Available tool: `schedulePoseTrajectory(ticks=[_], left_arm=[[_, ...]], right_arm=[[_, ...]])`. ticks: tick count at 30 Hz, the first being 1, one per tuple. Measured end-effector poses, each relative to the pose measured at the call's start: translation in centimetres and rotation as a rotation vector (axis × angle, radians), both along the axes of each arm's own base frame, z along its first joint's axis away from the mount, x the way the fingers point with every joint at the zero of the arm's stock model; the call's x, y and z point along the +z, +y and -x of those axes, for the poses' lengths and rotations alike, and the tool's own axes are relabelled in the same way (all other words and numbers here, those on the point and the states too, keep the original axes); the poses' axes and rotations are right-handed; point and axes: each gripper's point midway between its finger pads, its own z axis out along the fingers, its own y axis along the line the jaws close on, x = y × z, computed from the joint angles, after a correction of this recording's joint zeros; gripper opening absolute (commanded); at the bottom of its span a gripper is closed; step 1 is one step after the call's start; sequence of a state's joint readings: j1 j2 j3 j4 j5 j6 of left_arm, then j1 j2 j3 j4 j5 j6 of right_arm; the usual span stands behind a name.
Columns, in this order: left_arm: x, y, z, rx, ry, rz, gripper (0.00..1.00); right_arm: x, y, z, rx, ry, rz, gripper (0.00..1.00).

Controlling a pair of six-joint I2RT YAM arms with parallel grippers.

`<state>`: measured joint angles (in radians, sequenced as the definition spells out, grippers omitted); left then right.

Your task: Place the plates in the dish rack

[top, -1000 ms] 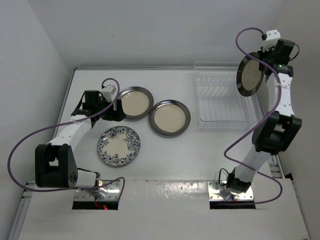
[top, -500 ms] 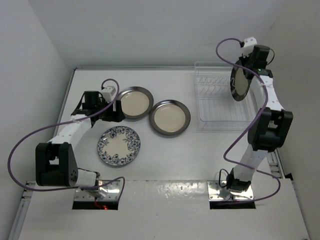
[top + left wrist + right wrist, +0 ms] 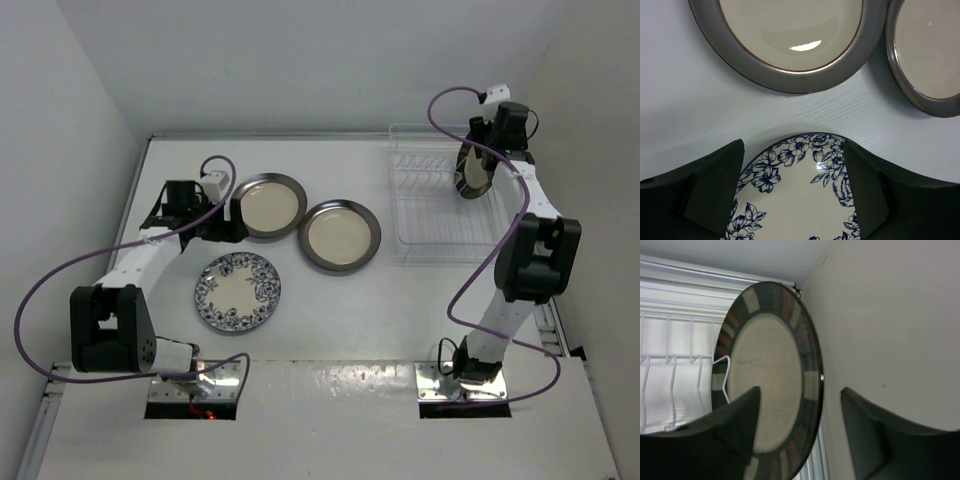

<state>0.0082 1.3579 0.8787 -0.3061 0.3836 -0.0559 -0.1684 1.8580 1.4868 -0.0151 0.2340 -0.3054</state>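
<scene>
The dark checked-rim plate (image 3: 770, 365) (image 3: 473, 172) stands on edge among the prongs at the far right of the clear dish rack (image 3: 430, 240) (image 3: 670, 365). My right gripper (image 3: 800, 391) (image 3: 482, 158) is open around its rim, with a gap showing beside the right finger. Two grey-rimmed plates (image 3: 270, 205) (image 3: 340, 235) lie flat at mid-table, and both show in the left wrist view (image 3: 790, 40) (image 3: 935, 55). The blue floral plate (image 3: 238, 291) (image 3: 800, 200) lies nearer. My left gripper (image 3: 794, 145) (image 3: 230, 225) hovers open over its far edge.
The side wall (image 3: 890, 315) runs close along the rack's right side, right behind the standing plate. The back wall (image 3: 300, 60) closes off the table behind the rack. Purple cables (image 3: 60, 280) loop off both arms.
The right arm swung the checked-rim plate down from above the rack into its far right slot, and its jaws opened. The left arm stayed put.
</scene>
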Motion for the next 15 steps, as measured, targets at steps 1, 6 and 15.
schedulePoseTrajectory(ticks=[1, 6, 15], left_arm=[[0.1, 0.0, 0.0, 0.001, 0.003, 0.000, 0.86], [2.1, 1.1, -1.3, 0.023, 0.016, -0.005, 0.87], [2.3, 2.9, -2.4, -0.143, 0.120, -0.085, 0.94]], right_arm=[[0.1, -0.2, 0.1, -0.009, -0.001, 0.004, 0.74], [1.7, -0.6, 0.8, -0.052, -0.032, 0.007, 1.00], [8.5, -0.4, 3.4, -0.095, -0.161, -0.012, 1.00]])
